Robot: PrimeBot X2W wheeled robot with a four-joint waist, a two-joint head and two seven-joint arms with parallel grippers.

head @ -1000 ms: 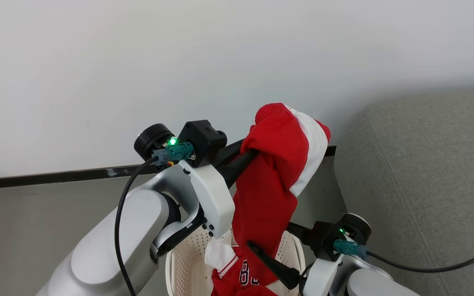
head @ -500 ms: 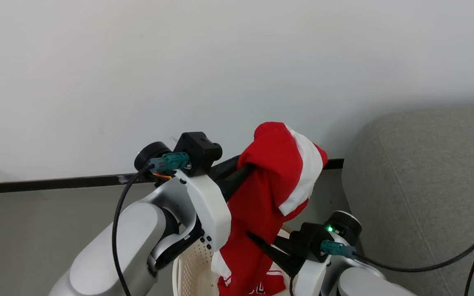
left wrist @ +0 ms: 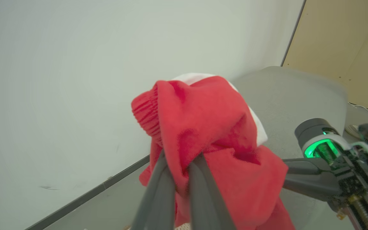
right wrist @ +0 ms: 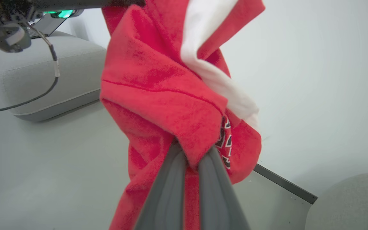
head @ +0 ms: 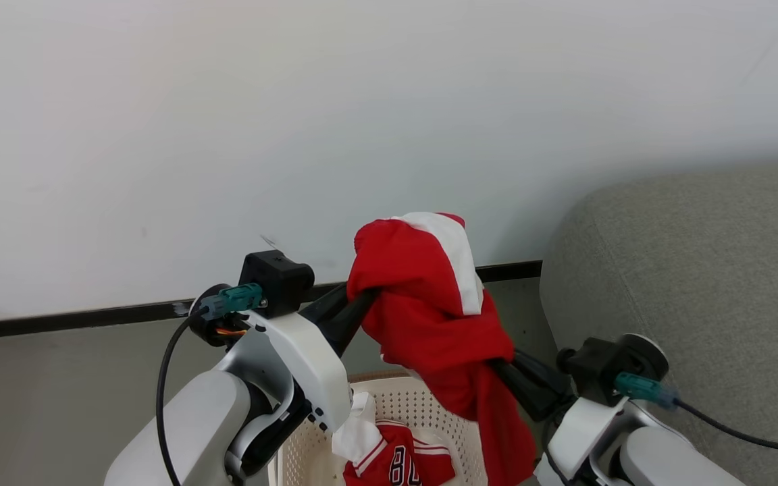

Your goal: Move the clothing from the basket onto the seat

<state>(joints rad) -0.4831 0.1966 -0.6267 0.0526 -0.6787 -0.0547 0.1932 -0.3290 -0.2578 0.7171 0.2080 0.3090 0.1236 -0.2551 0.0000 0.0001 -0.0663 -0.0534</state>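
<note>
The left end effector (left wrist: 180, 161), its fingers pressed together, pinches a red garment (head: 429, 304) with a white panel, close to the gathered waistband. The right end effector (right wrist: 192, 153) pinches a lower fold of the same cloth. The garment hangs in the air between them, above the cream basket (head: 406, 405), where a red numbered jersey (head: 396, 462) lies. The grey seat (head: 686, 270) stands to the right.
</note>
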